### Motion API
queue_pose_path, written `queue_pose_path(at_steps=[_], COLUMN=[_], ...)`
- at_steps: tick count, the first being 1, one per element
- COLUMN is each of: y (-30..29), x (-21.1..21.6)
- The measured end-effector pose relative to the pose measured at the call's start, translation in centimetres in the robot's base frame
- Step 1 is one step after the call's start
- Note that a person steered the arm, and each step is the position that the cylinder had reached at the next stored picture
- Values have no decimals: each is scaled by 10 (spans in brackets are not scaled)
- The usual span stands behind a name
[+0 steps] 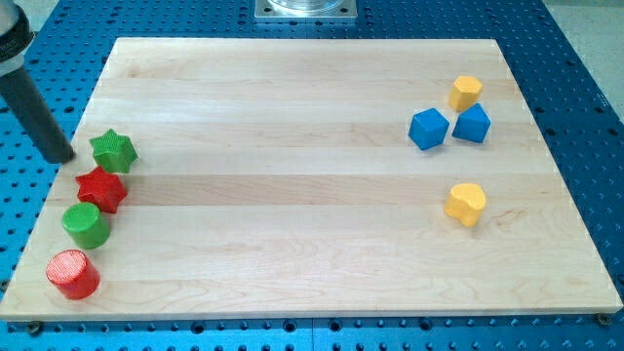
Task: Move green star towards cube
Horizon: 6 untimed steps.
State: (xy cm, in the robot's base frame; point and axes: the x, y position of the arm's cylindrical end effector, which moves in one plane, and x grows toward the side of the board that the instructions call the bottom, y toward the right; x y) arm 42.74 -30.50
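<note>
1. Pale maple-like wood makes up the surface (292,117), a rectangular board resting on a blue perforated bench.
2. The green star (113,150) lies close to the surface's left edge, at the top of a column of four blocks. Below it, touching or nearly so, sits the red star (101,189); then the green cylinder (86,224); then the red cylinder (73,274) near the bottom-left corner.
3. The blue cube (428,129) stands towards the right edge, in the upper half of the surface. A second blue block (472,124) is just beside it on the right (its exact shape is hard to make out). A yellow block (466,93) sits above that pair, and a yellow heart-like block (466,204) sits below them, nearer the middle of the right side.
4. My tip (60,156) rests at the left edge of the surface, just left of the green star, close to it; whether they actually touch cannot be told. The rod leans up towards the top-left corner of the view.
5. Gripper state: there is no gripper on this arm, only the rod, so nothing opens, closes or holds.
6. Progress: judged as barely begun. The green star is well apart from the blue cube, with a little over half the width of the surface between them. The tip is placed on the star's far side from the cube, which suits a rightward push.
7. Remaining: the whole traverse to the right, slightly upward. Risk noted: the red star is so close that it may be dragged along.
</note>
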Motion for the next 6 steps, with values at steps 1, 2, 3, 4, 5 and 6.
queue_pose_path(at_steps=[1, 2, 3, 4, 5, 6], y=[39, 110, 99, 90, 179, 264], x=[-1, -2, -1, 30, 28, 9])
